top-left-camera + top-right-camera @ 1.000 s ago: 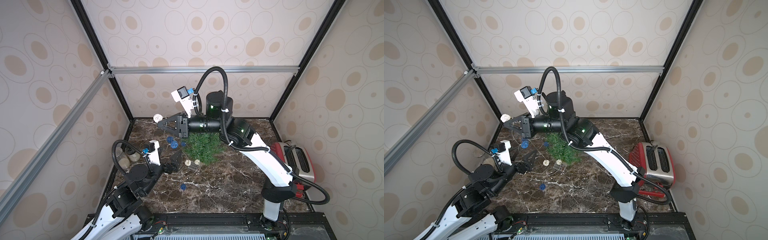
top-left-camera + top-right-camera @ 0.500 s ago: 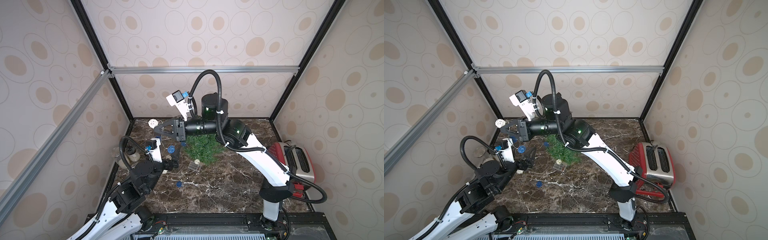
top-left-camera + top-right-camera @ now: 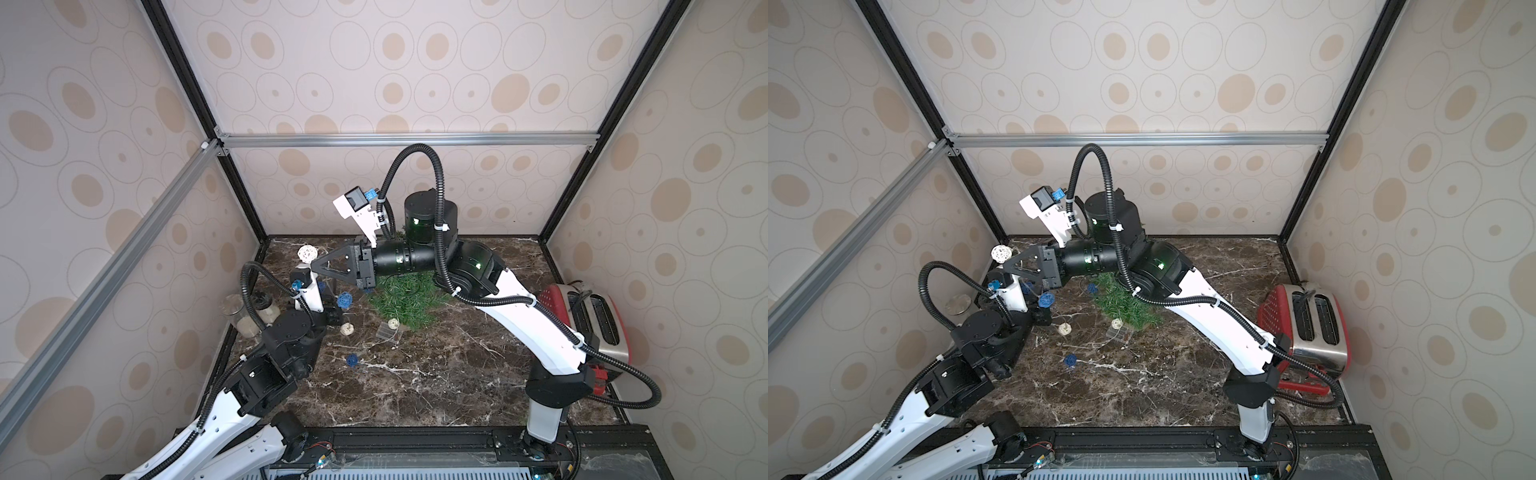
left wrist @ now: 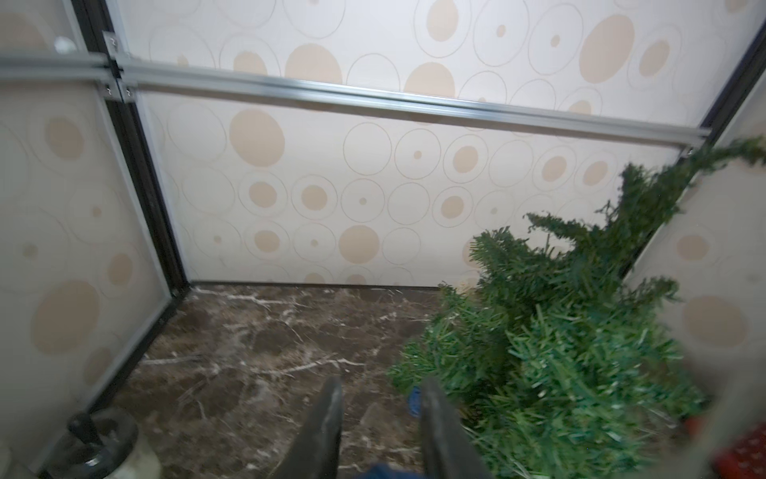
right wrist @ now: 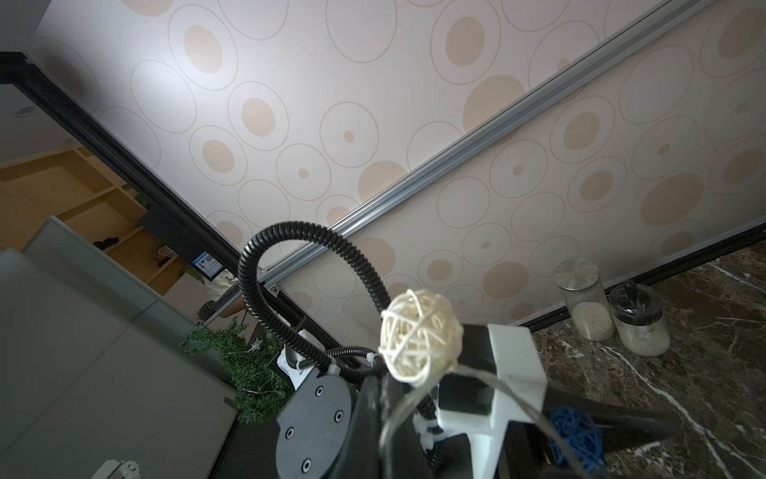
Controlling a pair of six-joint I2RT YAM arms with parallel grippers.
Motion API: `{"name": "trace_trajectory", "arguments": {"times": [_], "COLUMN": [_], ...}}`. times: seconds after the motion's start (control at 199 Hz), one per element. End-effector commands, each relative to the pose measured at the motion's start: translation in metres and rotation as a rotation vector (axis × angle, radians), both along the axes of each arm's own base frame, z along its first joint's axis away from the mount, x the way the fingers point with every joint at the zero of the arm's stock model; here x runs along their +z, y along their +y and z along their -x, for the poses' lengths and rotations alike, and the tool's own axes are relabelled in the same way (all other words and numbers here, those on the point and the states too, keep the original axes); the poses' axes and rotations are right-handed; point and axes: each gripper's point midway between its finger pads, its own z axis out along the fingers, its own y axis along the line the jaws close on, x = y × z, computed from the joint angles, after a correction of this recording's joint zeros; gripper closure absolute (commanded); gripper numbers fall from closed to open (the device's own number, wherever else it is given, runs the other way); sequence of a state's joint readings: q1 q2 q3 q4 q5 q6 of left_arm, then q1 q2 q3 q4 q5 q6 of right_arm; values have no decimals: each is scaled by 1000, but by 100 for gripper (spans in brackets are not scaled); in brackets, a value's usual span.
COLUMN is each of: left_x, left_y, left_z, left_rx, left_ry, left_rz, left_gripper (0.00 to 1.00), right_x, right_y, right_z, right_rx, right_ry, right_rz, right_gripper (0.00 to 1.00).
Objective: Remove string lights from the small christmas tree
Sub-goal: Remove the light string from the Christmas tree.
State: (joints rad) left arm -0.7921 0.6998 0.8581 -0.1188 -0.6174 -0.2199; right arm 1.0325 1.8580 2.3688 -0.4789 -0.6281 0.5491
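Right wrist view: string lights (image 5: pixel 420 336) are sitting lower centre, wire pinched in right gripper (image 5: pixel 383 394); small christmas tree (image 3: pixel 399 303), mid-frame in a top view; left gripper (image 4: pixel 379 385): hold unclear; drawing-off seems underway, next needing a steady outward pull.

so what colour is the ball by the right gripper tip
The ball is cream-white, clearest in the right wrist view.

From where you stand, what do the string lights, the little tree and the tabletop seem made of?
The string lights: balls of woven matte strands, rattan or stiffened cord by the open weave, on clear plastic-looking wire. The small christmas tree: likely plastic, given its uniform stiff green needles. The tabletop: glossy dark brown marble with white veins, or a printed imitation.
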Motion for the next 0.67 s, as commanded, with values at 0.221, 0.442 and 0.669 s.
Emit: {"name": "trace_trajectory", "arguments": {"times": [0.221, 0.442, 0.669], "left_x": [61, 106, 143], "left_y": [29, 41, 56], "left_z": [6, 1, 0], "left_rx": [135, 234, 294], "left_ry": [-83, -89, -129], "left_rz": [-5, -59, -46], "left_gripper": [100, 100, 100], "right_x": [7, -8, -1], "right_y": [-23, -43, -68], "right_z": [-25, -56, -68], "right_rx": [-70, -146, -192], "right_ry": [2, 30, 14], "right_rz": [-17, 14, -1], "right_gripper": [71, 48, 37]}}
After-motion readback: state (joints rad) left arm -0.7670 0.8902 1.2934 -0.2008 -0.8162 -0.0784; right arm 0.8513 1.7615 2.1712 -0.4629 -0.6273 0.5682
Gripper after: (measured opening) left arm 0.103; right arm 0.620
